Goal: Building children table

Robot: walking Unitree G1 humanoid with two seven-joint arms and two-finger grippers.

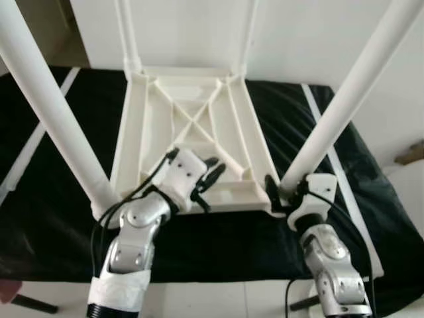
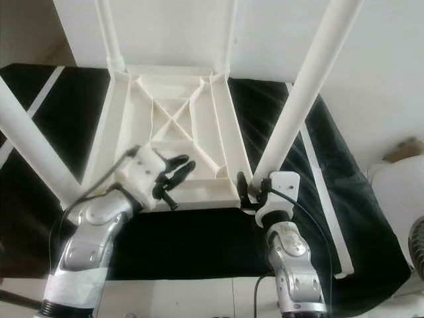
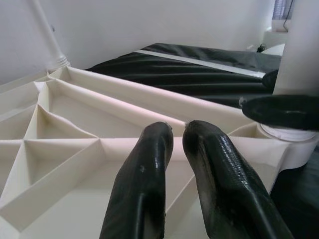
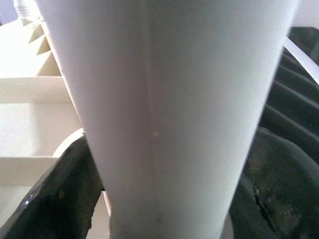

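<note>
Nearest us, our left gripper (image 1: pixel 211 177) hovers over the near edge of the upturned white table top (image 1: pixel 199 119), its fingers (image 3: pixel 149 164) nearly closed on nothing. Our right gripper (image 1: pixel 281 193) clamps the base of the near-right leg (image 1: pixel 344 99) at its corner socket, one finger pad (image 4: pixel 55 194) on each side of the tube. The near-left leg (image 1: pixel 53 112) rises steeply from the opposite near corner. The ribbed underside faces up, resting on a black cloth (image 1: pixel 59 218) (white stripes run along both sides). Two far legs (image 1: pixel 129 33) stand against the white wall (image 1: pixel 318 40); open cloth flanks the top on either side.
</note>
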